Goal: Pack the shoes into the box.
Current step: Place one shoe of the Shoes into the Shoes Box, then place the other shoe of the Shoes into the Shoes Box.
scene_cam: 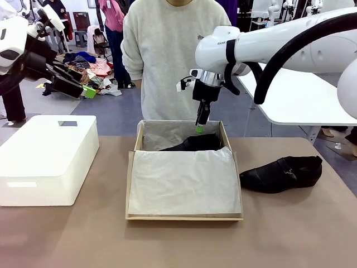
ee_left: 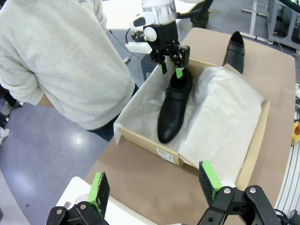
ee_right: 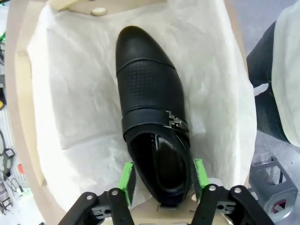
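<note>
Shoe [scene_cam: 195,142] [ee_left: 173,110] [ee_right: 150,103] number one lies in the box [scene_cam: 184,216] [ee_left: 145,143], on the tissue [scene_cam: 184,184] along the 12 o'clock wall. Right end effector [scene_cam: 199,127] [ee_left: 171,70] [ee_right: 162,176] hovers at its heel, jaws apart, straddling the heel opening. Second shoe [scene_cam: 281,173] [ee_left: 233,51] sits on the table [scene_cam: 83,234], just beside the box at 3 o'clock. Left end effector [scene_cam: 72,86] [ee_left: 153,183] hangs high at 9 o'clock, spread wide, empty. Person [scene_cam: 167,56] stands at 12 o'clock.

An open white plastic bin [scene_cam: 47,159] sits at the left of the brown table [scene_cam: 178,245]. A person in a pale grey sweatshirt [scene_cam: 167,56] stands at its far edge. Behind, colourful clothes [scene_cam: 92,70] lie heaped on the floor, and a white table [scene_cam: 301,100] stands to the right.
</note>
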`<state>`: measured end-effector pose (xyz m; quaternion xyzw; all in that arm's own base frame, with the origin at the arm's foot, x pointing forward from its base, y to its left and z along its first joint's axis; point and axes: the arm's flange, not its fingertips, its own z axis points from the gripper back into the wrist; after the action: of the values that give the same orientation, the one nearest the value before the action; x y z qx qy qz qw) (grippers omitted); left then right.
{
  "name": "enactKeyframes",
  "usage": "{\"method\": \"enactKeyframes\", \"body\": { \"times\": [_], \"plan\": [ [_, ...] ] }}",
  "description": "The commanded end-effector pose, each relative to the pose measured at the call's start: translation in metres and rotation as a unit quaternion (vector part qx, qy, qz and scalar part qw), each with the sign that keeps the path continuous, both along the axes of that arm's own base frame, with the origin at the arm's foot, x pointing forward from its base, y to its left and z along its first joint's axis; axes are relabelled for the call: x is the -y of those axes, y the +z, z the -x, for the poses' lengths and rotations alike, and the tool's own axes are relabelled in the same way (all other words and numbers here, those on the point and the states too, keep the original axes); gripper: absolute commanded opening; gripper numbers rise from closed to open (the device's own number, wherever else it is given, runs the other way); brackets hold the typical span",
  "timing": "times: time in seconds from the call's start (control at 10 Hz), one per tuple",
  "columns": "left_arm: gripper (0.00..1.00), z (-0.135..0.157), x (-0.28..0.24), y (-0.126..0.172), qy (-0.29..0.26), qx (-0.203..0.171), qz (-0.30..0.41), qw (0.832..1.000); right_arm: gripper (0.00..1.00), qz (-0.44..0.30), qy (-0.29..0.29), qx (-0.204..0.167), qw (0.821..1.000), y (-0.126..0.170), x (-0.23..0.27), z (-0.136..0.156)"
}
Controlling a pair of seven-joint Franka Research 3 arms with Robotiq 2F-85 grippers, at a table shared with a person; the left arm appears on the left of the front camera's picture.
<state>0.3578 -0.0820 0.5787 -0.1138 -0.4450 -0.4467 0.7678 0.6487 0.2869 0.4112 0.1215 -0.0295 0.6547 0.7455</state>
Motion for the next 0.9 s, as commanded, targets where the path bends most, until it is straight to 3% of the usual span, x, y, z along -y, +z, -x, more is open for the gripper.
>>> {"method": "enactKeyframes", "body": {
  "times": [0.0, 0.3, 0.6, 0.8],
  "plan": [
    [1.0, 0.0, 0.0, 0.0, -0.002, -0.001, 0.004, 1.0, 1.0, -0.018, 0.012, -0.015, 1.0, 0.019, 0.006, 0.012],
    [1.0, 0.0, 0.0, 0.0, -0.002, -0.001, 0.004, 1.0, 1.0, 0.0, 0.023, -0.02, 1.0, 0.034, 0.008, 0.025],
    [1.0, 0.0, 0.0, 0.0, -0.002, -0.001, 0.004, 1.0, 1.0, 0.024, 0.002, -0.008, 1.0, 0.043, 0.013, 0.029],
    [1.0, 0.0, 0.0, 0.0, -0.002, -0.001, 0.004, 1.0, 1.0, 0.033, 0.005, 0.007, 0.999, 0.065, 0.025, 0.036]
  ]
}}
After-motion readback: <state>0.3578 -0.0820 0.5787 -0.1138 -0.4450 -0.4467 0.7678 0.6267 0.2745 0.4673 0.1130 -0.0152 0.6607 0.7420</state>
